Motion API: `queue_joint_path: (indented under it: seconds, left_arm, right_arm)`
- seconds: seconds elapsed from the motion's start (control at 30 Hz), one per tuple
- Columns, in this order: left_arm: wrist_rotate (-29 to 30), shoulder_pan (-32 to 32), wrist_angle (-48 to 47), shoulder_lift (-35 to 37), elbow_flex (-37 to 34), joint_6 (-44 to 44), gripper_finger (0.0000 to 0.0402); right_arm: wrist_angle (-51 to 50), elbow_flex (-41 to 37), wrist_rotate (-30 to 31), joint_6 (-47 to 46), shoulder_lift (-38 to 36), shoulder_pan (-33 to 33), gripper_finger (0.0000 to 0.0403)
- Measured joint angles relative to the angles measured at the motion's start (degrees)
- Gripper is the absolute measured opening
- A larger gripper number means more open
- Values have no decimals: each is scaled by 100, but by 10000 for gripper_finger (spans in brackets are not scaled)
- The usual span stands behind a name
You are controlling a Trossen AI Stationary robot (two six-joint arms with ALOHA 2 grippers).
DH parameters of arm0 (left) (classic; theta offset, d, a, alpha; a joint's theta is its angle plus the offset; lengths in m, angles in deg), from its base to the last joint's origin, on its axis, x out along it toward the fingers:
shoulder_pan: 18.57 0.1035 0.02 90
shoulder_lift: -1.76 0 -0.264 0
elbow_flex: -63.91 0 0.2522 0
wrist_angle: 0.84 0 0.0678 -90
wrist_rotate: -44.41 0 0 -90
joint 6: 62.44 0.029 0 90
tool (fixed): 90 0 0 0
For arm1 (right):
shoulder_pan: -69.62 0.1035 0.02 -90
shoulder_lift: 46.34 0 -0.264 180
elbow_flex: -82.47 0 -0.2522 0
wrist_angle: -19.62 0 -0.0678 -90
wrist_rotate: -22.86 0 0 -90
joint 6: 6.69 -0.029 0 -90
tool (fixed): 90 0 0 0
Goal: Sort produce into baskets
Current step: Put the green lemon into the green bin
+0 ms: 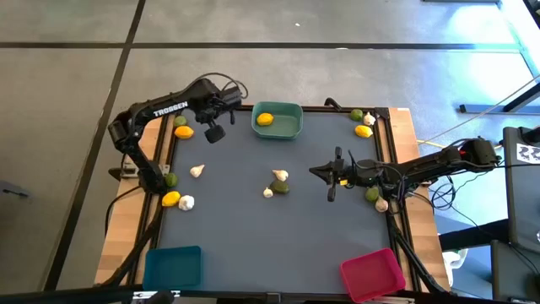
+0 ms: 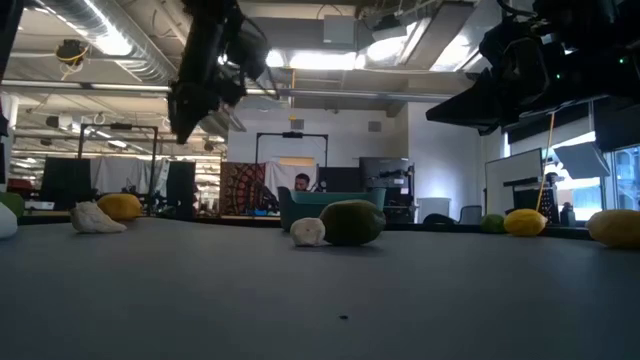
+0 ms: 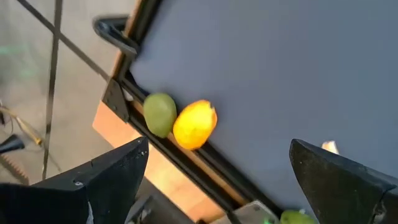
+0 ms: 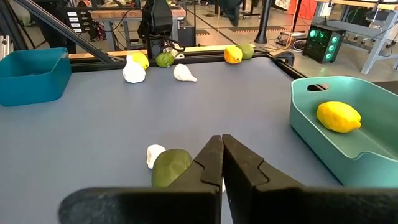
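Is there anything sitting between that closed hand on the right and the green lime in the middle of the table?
Nothing visible. The right hand, shut, points across bare table at the lime, which lies with two garlic bulbs touching or close beside it. The left hand hangs open, far off by the teal basket.

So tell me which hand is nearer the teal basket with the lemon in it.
Left. The left hand hangs open just beside the teal basket, toward the table's left edge. The right hand, shut, sits farther off near mid-table.
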Motion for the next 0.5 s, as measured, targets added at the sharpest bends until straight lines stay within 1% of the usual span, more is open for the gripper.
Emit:
queue_joint_path:
  seconds: [0.23, 0.5]
  left_arm:
    - [24, 196, 75, 3, -656, 29, 386]
    - [113, 295, 739, 3, -1387, 654, 386]
  right_arm:
    - [-47, 0, 7, 4, 0, 2, 10]
    - [-49, 0, 11, 4, 0, 0, 10]
